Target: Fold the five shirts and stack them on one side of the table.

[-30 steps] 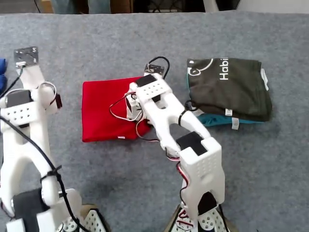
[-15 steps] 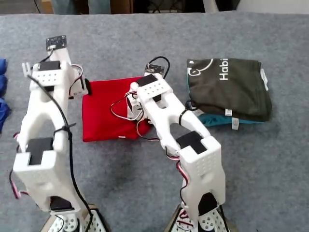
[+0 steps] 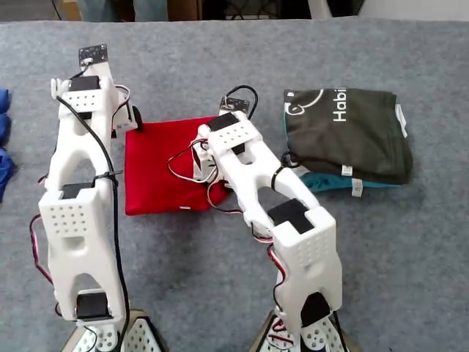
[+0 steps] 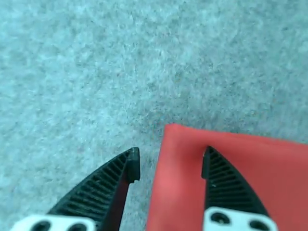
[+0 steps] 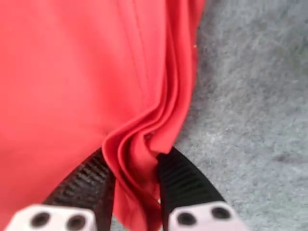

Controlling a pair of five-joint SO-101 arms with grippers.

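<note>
High view: the red shirt lay folded mid-table on grey carpet. The right gripper pinched its bunched edge; the left gripper gaped astride a corner. Nearby, a dark shirt topped a teal shirt.

Grey carpeted table, dark room beyond

red shirt folded mid table, right edge bunched; dark olive shirt atop teal shirt near right edge; blue fabric at left edge
</note>
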